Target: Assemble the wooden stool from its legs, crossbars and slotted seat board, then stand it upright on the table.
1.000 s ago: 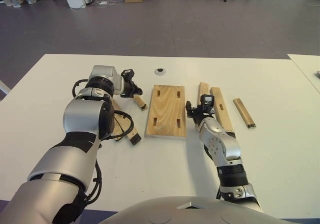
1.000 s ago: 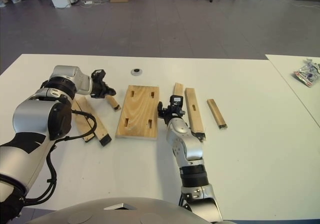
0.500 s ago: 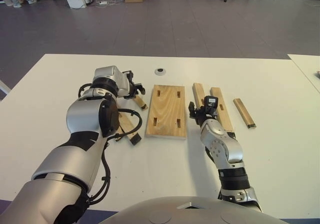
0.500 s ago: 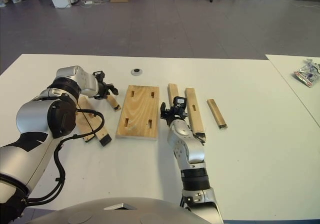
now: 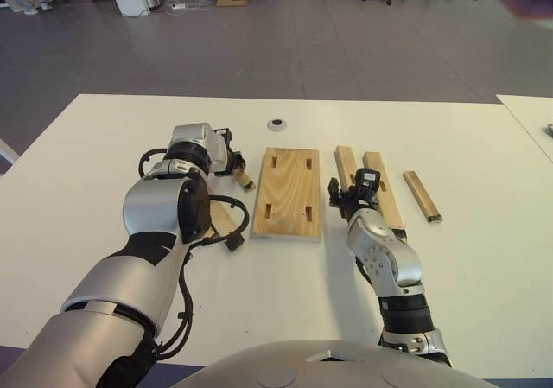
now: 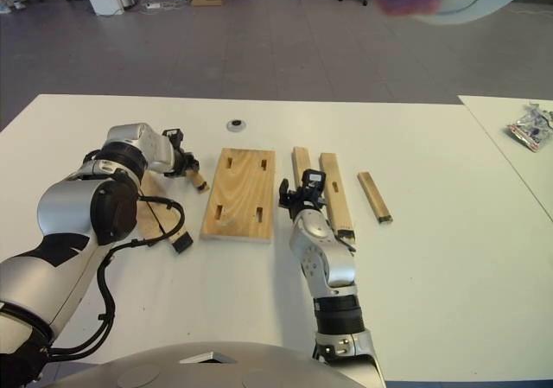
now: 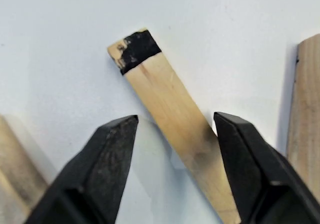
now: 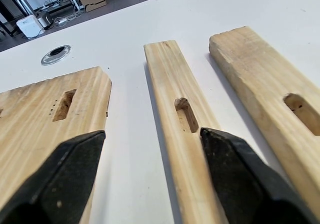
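Note:
The slotted seat board lies flat at the table's middle. Left of it lies a short crossbar with a black end. My left gripper is open, its fingers straddling that crossbar without touching it. Just right of the board lies a slotted leg, and my open right gripper hovers low over its near part. A second, thicker leg and another short crossbar lie farther right. More wooden pieces with a black tip rest partly hidden under my left arm.
A round grommet sits in the table behind the seat board. The white table has free room at the front and right. A second table with a small bag stands at the far right.
The right gripper shifted the slotted leg away from the thicker leg, toward the seat board. The left forearm turned and its gripper drew closer over the black-ended crossbar.

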Controlling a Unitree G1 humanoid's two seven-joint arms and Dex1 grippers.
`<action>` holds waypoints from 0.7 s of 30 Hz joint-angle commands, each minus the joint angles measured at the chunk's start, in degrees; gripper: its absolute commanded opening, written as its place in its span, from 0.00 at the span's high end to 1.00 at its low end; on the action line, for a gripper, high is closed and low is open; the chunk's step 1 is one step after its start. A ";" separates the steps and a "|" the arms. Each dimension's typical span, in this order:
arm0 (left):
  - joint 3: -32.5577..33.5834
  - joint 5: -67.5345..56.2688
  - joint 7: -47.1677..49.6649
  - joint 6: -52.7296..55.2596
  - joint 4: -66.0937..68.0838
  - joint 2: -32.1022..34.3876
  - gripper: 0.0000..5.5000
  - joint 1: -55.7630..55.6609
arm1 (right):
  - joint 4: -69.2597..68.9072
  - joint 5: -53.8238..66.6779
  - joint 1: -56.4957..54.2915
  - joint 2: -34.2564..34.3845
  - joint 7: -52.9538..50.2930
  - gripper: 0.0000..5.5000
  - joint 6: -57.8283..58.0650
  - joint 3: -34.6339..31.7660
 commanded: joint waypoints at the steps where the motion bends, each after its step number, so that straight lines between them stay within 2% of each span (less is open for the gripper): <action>1: -5.14 4.53 -3.63 2.02 1.41 1.05 0.63 5.39 | 1.56 0.85 3.99 7.63 -1.55 0.35 1.93 0.22; 6: -11.09 9.14 -9.40 1.08 1.43 4.64 0.77 7.82 | 1.56 1.05 4.02 7.52 -1.51 0.35 2.23 0.25; 11: -14.08 11.14 -16.27 -6.07 0.78 8.46 0.77 6.06 | 2.66 1.19 3.47 8.04 -1.60 0.35 0.96 -0.04; 15: -7.31 4.78 -19.99 -15.93 -0.14 9.37 0.77 2.61 | 3.63 1.38 2.60 7.94 -1.63 0.35 -0.13 -0.56; 18: -1.61 -0.24 -21.77 -19.22 -0.81 10.24 0.77 -0.94 | 3.76 1.54 2.07 7.39 -0.89 0.35 -0.86 -0.34; 21: 1.27 -3.67 -26.88 -21.83 -2.95 12.46 0.77 -5.85 | 2.13 1.62 0.40 6.03 1.22 0.35 -3.62 -0.31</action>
